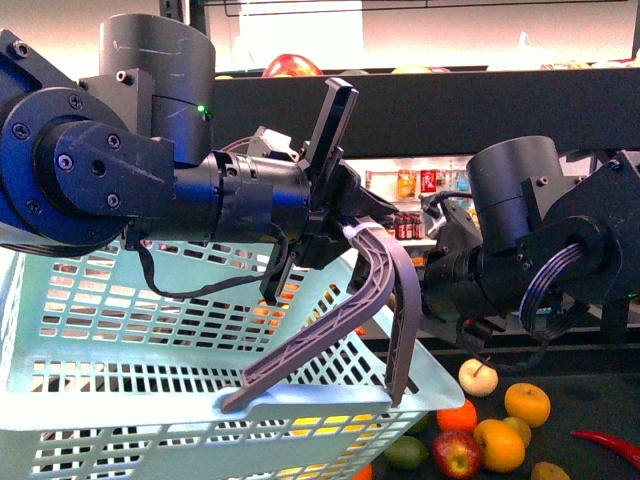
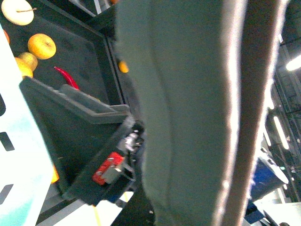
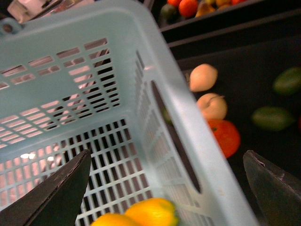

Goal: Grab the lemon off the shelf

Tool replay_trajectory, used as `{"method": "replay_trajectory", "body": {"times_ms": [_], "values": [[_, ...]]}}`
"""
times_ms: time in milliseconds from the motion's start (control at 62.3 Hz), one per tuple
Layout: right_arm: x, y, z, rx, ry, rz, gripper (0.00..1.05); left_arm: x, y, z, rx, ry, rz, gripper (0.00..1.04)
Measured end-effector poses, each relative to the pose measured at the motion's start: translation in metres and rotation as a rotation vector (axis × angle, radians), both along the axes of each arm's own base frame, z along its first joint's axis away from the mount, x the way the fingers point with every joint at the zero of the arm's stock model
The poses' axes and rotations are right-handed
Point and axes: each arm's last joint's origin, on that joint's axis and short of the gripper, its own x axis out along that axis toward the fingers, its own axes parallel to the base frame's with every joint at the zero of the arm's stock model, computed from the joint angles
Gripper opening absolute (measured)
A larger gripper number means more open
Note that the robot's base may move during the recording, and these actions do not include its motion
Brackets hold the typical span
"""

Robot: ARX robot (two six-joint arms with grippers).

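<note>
My left gripper (image 1: 340, 225) is shut on the grey basket handle (image 1: 385, 270) and holds the light blue basket (image 1: 200, 400) up. The handle fills the left wrist view (image 2: 188, 117). My right gripper (image 3: 165, 160) is open and empty, with its jaws straddling the basket's rim (image 3: 188, 117). Two yellow lemon-like fruits (image 3: 150, 212) lie on the basket floor between the fingers. A pale yellow pointed fruit (image 3: 203, 76) lies on the black shelf deck (image 3: 263, 56) beside the basket. The shelf's upper deck lip (image 1: 450, 100) runs across the front view.
On the lower deck lie a pale apple (image 1: 478, 376), oranges (image 1: 458, 415), a yellow fruit (image 1: 527, 403), a red apple (image 1: 457, 452), a lime (image 1: 405, 452) and a red chilli (image 1: 605, 443). My right arm (image 1: 540, 240) hangs over them. White store shelving with bottles (image 1: 420, 185) stands behind.
</note>
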Motion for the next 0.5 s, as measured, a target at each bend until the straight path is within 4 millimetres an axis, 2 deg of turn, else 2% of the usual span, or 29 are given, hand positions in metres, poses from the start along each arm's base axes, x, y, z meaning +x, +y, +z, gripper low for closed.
{"method": "replay_trajectory", "body": {"times_ms": [112,273,369,497], "values": [[-0.018,-0.024,0.021,-0.124,-0.097,-0.063,0.97,0.0,0.0,0.0,0.0,0.001,0.002,0.07],[-0.064,-0.064,0.049,-0.269,-0.22,-0.187,0.97,0.0,0.0,0.0,0.0,0.001,0.0,0.07],[-0.096,-0.081,0.053,-0.32,-0.252,-0.263,0.97,0.0,0.0,0.0,0.001,0.001,0.0,0.07],[-0.153,-0.095,0.048,-0.392,-0.279,-0.335,0.97,0.0,0.0,0.0,0.0,0.002,0.0,0.07]]}}
